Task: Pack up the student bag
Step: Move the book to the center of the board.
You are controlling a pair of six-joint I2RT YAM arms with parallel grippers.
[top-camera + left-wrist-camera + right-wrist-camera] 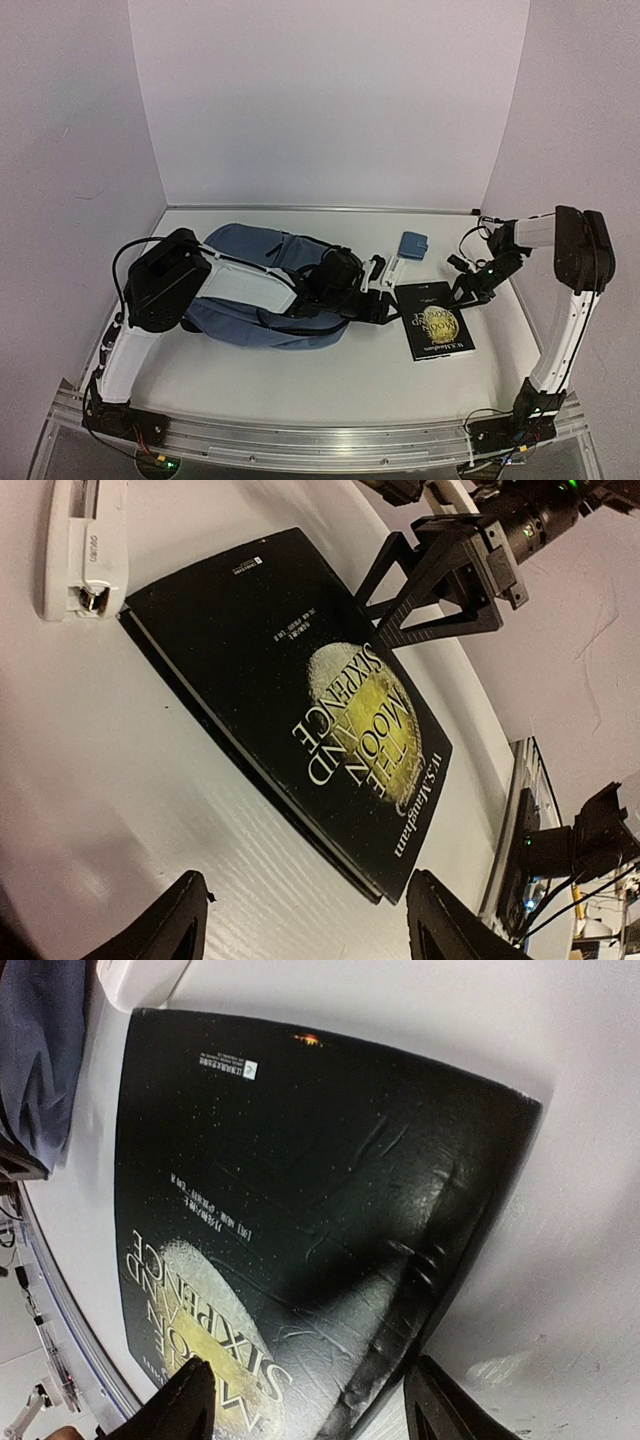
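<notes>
The student bag (pixel 250 285), slate-blue, lies on its side at the table's left, and my left arm reaches across it. A black book with a gold moon cover (pixel 435 320) lies flat to the bag's right. My left gripper (pixel 310 920) is open at the book's left edge, over bare table by a book corner (pixel 300 690), with nothing between its fingers. At the book's right edge my right gripper (pixel 310 1400) is open. One of its fingers is over the cover (pixel 300 1190) and the other over the table.
A white stapler (pixel 385 270) lies between the bag and the book, also seen in the left wrist view (pixel 85 545). A small blue case (pixel 412 245) sits behind the book. White walls enclose the table on three sides.
</notes>
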